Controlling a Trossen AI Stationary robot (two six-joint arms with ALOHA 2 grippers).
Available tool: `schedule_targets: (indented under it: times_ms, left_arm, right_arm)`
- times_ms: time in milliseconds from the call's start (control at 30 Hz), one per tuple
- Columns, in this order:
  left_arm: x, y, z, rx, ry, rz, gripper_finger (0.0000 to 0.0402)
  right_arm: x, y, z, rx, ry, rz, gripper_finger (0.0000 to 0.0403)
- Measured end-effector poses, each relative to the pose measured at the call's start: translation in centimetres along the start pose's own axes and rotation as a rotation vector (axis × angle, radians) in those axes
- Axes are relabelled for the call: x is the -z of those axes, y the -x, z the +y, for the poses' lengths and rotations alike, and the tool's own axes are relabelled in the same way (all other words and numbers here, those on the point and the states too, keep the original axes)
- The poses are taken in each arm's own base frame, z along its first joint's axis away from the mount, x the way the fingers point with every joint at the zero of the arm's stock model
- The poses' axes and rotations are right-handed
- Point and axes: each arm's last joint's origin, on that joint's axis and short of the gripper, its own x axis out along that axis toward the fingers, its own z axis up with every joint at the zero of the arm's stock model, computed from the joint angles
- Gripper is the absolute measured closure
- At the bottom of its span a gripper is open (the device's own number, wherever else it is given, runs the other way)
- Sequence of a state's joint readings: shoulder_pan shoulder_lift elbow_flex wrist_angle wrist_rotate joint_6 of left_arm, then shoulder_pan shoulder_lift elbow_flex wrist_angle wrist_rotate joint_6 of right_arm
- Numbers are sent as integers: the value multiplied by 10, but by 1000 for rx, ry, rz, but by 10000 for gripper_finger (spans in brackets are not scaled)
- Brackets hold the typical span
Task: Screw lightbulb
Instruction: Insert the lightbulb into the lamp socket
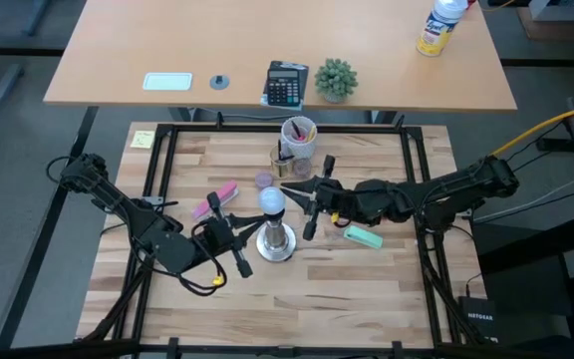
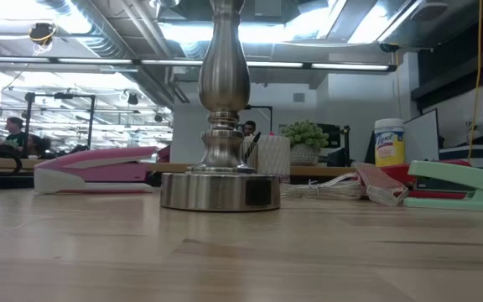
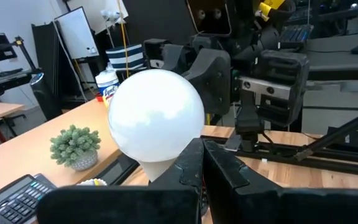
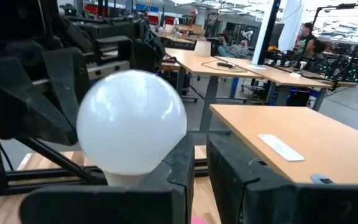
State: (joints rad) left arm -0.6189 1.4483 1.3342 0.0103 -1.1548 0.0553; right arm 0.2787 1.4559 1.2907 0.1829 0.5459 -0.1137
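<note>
The white frosted lightbulb stands upright with its base in the top of the silver socket stand, whose round base rests on the wooden table. My left gripper is shut, its tips close beside the bulb's neck on the table's left side. My right gripper is slightly open, its tips close beside the bulb on its far right side. The low view shows only the stand's base and stem, not the bulb or the grippers. My left gripper's fingers are level with the bulb's neck and come from the table's left; I cannot tell whether they touch it. My right gripper's fingers are level beside the bulb's lower part and come from the right; I cannot tell whether they touch it.
A pink stapler lies left of the stand and a green stapler lies to its right. A purple cap and a white cup of pens are behind it. A calculator and a plant are on the far desk.
</note>
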Motion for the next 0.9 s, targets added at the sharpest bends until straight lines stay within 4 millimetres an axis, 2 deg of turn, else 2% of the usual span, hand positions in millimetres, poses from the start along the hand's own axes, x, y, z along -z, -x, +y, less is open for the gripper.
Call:
schedule_targets:
  times_ms: [900]
  left_arm:
    - [5, 1, 1, -60, -58, 25, 400]
  right_arm:
    - [-1, 1, 3, -69, -4, -9, 355]
